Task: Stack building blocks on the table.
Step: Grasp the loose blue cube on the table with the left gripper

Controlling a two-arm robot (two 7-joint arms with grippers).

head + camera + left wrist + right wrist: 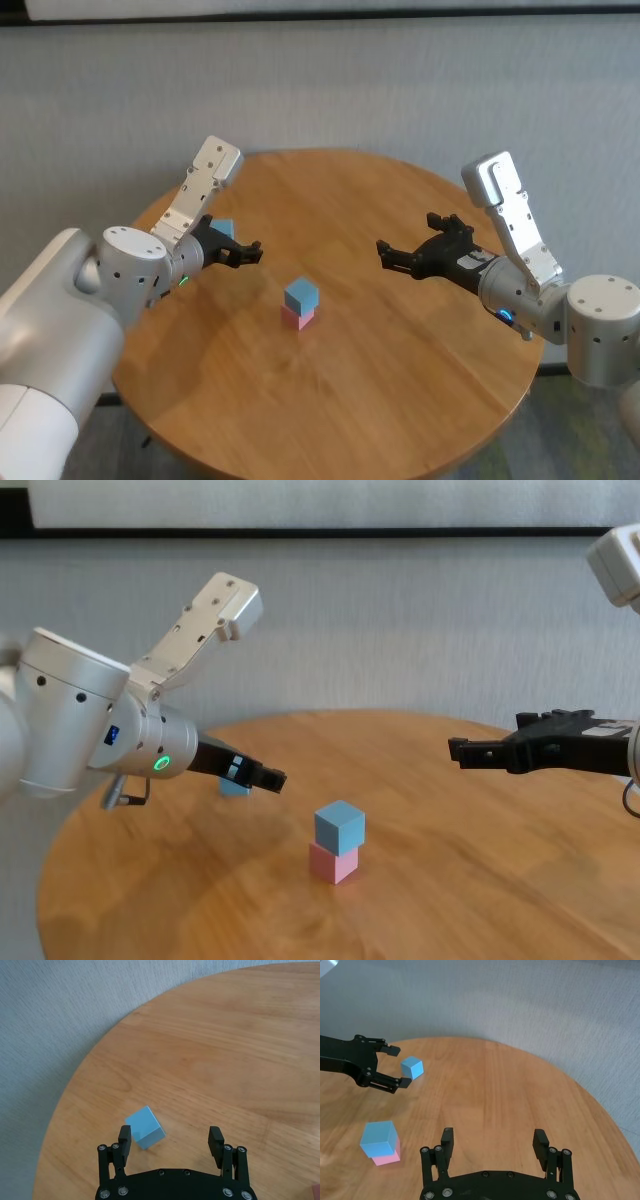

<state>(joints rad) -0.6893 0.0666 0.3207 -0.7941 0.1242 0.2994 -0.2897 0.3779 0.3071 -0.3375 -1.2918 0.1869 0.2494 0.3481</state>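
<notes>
A light blue cube sits on the pale pink cube near the middle of the round wooden table; the stack also shows in the chest view and the right wrist view. The second light blue cube lies alone on the table at the left rear. My left gripper is open and empty, hovering by this cube, which lies close to one fingertip, ungripped. My right gripper is open and empty above the table, right of the stack.
The table's curved edge runs close behind the loose blue cube, with a grey wall beyond. Bare wood lies between the two grippers and in front of the stack.
</notes>
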